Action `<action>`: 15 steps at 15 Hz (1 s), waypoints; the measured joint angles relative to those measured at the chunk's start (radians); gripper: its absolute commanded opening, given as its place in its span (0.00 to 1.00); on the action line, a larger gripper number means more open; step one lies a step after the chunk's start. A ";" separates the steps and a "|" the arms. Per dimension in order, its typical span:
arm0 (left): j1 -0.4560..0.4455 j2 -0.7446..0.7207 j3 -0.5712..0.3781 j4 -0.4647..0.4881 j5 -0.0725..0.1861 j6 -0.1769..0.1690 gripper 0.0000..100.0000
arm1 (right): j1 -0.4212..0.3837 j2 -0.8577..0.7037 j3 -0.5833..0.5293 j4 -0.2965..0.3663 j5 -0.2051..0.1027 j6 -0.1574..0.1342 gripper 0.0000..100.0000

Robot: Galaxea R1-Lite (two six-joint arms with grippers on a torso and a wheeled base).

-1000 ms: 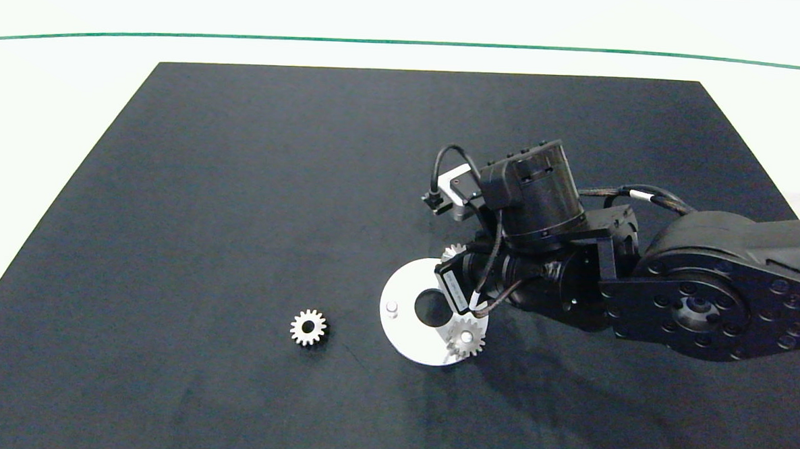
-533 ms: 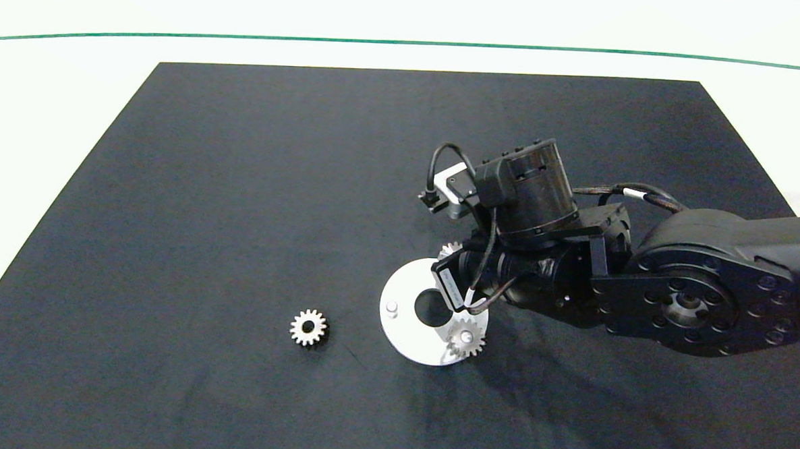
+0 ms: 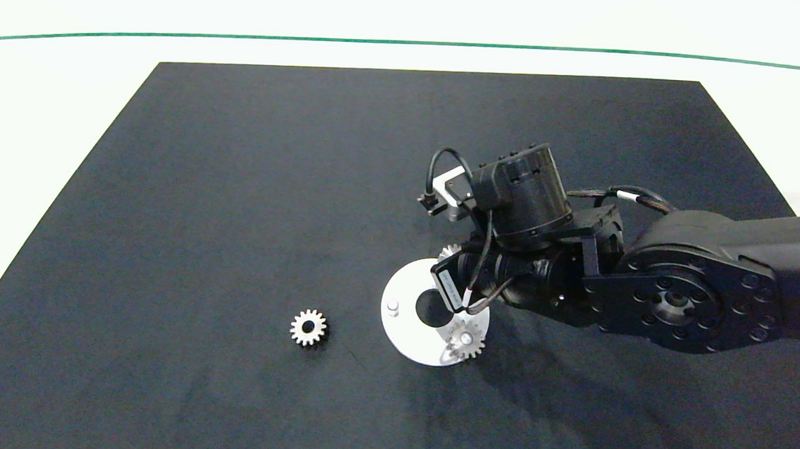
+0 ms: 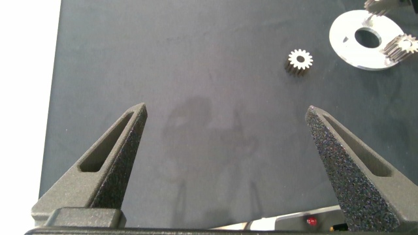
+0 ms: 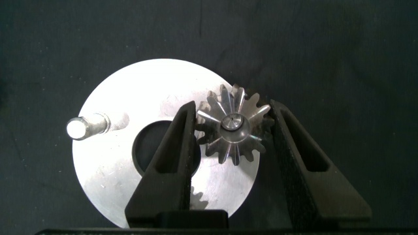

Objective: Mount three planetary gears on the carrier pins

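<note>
Black mat (image 3: 274, 178) on white table (image 3: 54, 101)

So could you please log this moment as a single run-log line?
right gripper: fingers flank gear on pin | second gear seated on white disc | third gear loose on mat | one pin bare | left gripper: open, idle

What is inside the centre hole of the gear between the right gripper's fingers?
In the right wrist view, the tip of a carrier pin fills the bore of the gear, which sits between the right gripper's fingers over the white disc. The pin's lower part is covered by the gear.
</note>
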 measured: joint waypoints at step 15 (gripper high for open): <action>-0.007 0.000 -0.004 0.018 0.000 0.001 1.00 | -0.018 -0.019 0.007 -0.001 -0.015 0.002 1.00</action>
